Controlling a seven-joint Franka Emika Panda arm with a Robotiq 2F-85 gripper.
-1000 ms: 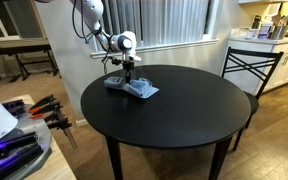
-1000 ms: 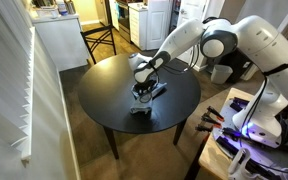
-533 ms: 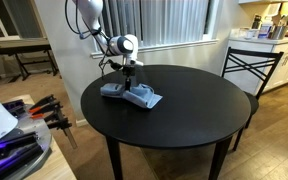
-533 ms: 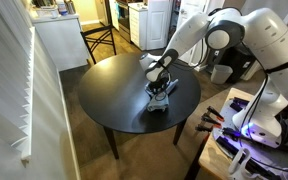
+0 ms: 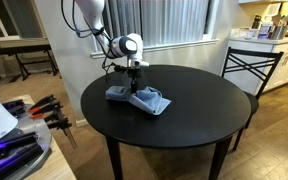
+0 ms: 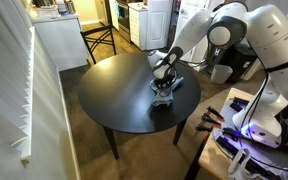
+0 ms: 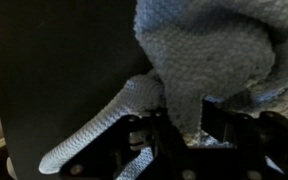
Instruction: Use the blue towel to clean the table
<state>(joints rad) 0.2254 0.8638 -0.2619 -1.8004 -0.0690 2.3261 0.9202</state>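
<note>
Pointing straight down from the white arm point(image 5: 89, 15) in both exterior views: the pincer point(image 5: 136, 86) point(image 6: 164, 83), jaws opening around the blue towel point(image 5: 144, 100) point(image 6: 165, 97). Opening around a raised fold of it, to judge by the wrist view, with knitted cloth bunched up between the dark fingers point(image 7: 144, 132). Pincer point(image 7: 182, 122) at the bottom edge there, towel point(image 7: 214, 50) filling the space above and beyond.

Right beneath the pincer, pressed onto the round black table point(image 5: 189, 125) point(image 6: 119, 100): the towel, rumpled, spread out to either side of the fingers. One narrow corner of it trailing away from the pincer across the bare tabletop point(image 7: 54, 60) in the wrist view.

Well beyond the table's far rim from the pincer, a black metal chair point(image 5: 249, 62) point(image 6: 99, 42). Behind that chair in an exterior view, a counter point(image 5: 274, 42) with a few jars or bottles point(image 5: 269, 22), too small to tell what is inside. Low and well off to the side of the pincer, orange-handled tools point(image 5: 46, 108).
</note>
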